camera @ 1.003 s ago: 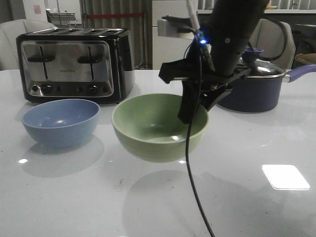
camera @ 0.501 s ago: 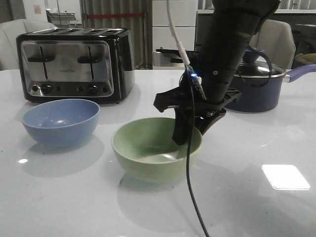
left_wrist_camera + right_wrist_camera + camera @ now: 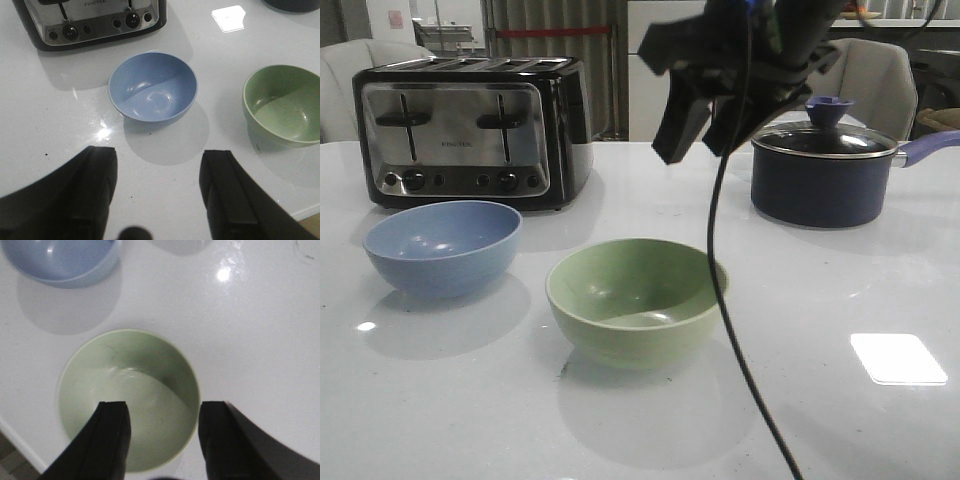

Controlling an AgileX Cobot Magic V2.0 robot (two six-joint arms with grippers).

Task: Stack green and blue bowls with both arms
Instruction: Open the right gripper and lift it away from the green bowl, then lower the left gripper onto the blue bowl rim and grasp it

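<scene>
Pale chairs and white cabinets stand behind the table.

Two bowls on tabletop: left bowl before toaster; right bowl beside it; saucepan behind, right.

The green bowl and the blue bowl look matt and smooth, with only soft highlights inside. The white table is glossy, mirroring lamps and shadows. The toaster has polished metal sides framed in shiny black (probably plastic). The saucepan is dark with a satin sheen and a bright metal rim. The right gripper is dull black.
</scene>
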